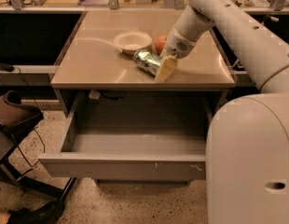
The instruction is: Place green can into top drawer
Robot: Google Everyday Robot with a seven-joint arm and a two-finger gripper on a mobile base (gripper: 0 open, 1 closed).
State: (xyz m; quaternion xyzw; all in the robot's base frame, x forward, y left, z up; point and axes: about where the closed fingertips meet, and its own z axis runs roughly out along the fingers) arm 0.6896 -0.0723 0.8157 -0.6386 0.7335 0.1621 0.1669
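Observation:
The green can (145, 60) lies tilted on its side on the tan table top (93, 62), near the middle of its front half. My gripper (157, 68) reaches down from the upper right and is closing on the can; one pale finger (166, 67) crosses the can's right end and the other is hidden behind it. The top drawer (121, 167) is pulled out below the table's front edge. It is open and its grey inside (135, 143) holds nothing.
A white bowl (132, 41) stands just behind the can, and a red apple (160, 43) sits to its right, behind my wrist. My own white body (251, 162) fills the lower right. A dark chair (14, 120) and cables are on the floor at left.

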